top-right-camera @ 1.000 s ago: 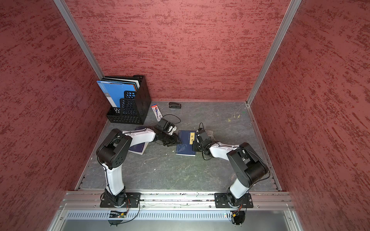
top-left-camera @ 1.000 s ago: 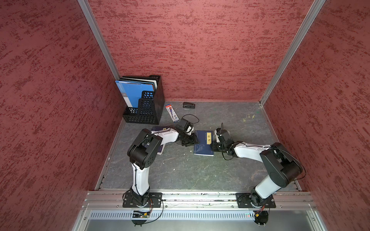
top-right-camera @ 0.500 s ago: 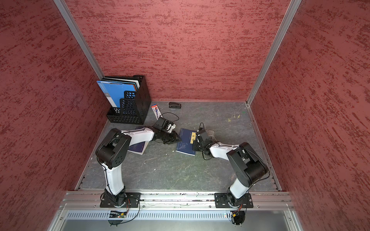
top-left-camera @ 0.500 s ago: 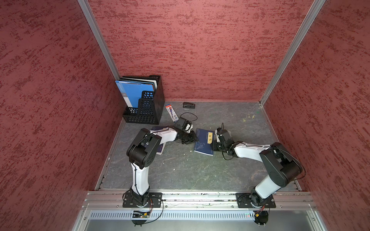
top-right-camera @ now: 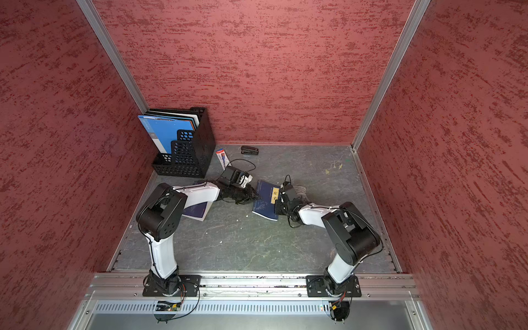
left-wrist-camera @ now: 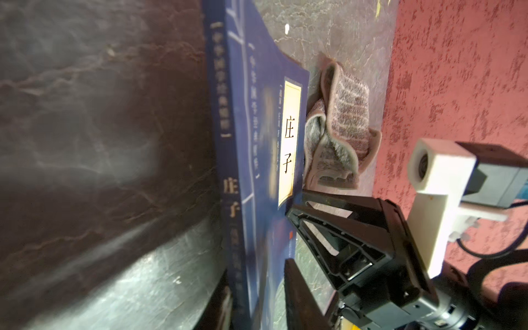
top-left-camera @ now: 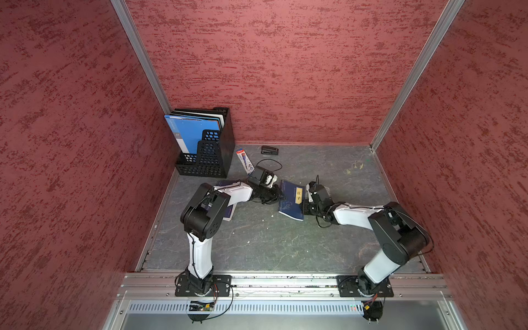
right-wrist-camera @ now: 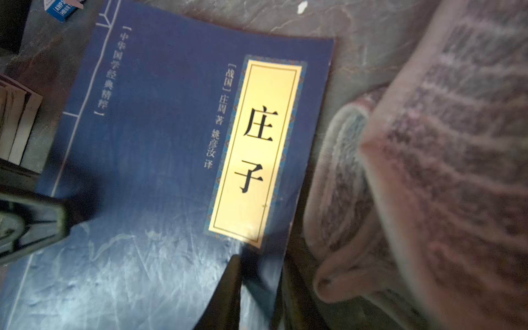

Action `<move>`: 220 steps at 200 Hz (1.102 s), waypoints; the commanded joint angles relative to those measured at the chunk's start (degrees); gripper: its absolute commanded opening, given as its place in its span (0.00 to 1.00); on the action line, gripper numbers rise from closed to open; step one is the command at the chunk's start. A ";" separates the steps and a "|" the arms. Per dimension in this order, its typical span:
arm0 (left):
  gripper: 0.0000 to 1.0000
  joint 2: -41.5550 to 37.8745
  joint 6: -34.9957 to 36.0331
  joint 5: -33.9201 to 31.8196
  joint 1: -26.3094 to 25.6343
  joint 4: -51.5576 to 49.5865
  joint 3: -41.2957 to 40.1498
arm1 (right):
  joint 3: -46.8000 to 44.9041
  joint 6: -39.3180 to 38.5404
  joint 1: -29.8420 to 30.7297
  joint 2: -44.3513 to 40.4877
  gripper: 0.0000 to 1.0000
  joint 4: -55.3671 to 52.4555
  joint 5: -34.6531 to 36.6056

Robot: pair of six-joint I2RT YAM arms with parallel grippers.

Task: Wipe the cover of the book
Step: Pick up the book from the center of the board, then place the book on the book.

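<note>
I see the book [top-left-camera: 291, 201] tilted and bent, its left side off the table, at the centre of the table [top-left-camera: 271, 245] in a top view. My left gripper [top-left-camera: 281, 197] sits at its left edge; I can't tell how its jaws stand. My right gripper [left-wrist-camera: 291, 240] meets the opposite edge, jaws narrowly parted. A cloth [left-wrist-camera: 340, 125] lies just beside that edge.

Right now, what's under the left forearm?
A second dark blue book lies flat on the table under the left forearm. Only its near corner and a far edge show; the arm covers the rest.
</note>
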 commanded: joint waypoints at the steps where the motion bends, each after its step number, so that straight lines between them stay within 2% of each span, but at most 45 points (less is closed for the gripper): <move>1: 0.21 -1.32 0.36 3.93 -1.03 2.55 0.39 | -1.03 -0.89 0.90 3.33 0.25 -4.59 -2.03; 20: 0.09 -2.28 1.89 2.12 -0.68 -0.36 0.64 | -0.83 -1.11 0.87 2.73 0.28 -5.19 -1.14; 42: 0.00 -3.78 5.27 0.24 -0.20 -6.05 1.56 | -0.23 -2.15 0.87 0.34 0.37 -6.33 0.54; 52: 0.00 -4.77 6.72 -0.03 0.25 -8.85 2.05 | 0.69 -2.99 0.88 -1.23 0.44 -7.25 1.20; 78: 0.00 -10.12 11.20 -0.87 2.31 -18.16 2.78 | 3.15 -5.03 0.87 -5.27 0.54 -9.18 2.23; 102: 0.00 -17.93 14.38 -1.50 5.83 -26.84 2.69 | 5.36 -7.08 0.87 -8.43 0.59 -10.38 3.34; 131: 0.00 -27.47 16.24 -0.18 12.93 -35.55 2.48 | 6.68 -9.10 0.87 -9.75 0.61 -10.33 3.39; 161: 0.00 -34.82 18.06 3.21 22.68 -42.67 1.99 | 7.32 -9.87 0.87 -8.30 0.63 -9.23 2.09; 220: 0.00 -40.78 24.16 5.83 42.40 -50.89 -0.30 | 8.77 -11.81 0.87 -5.62 0.64 -7.31 -1.51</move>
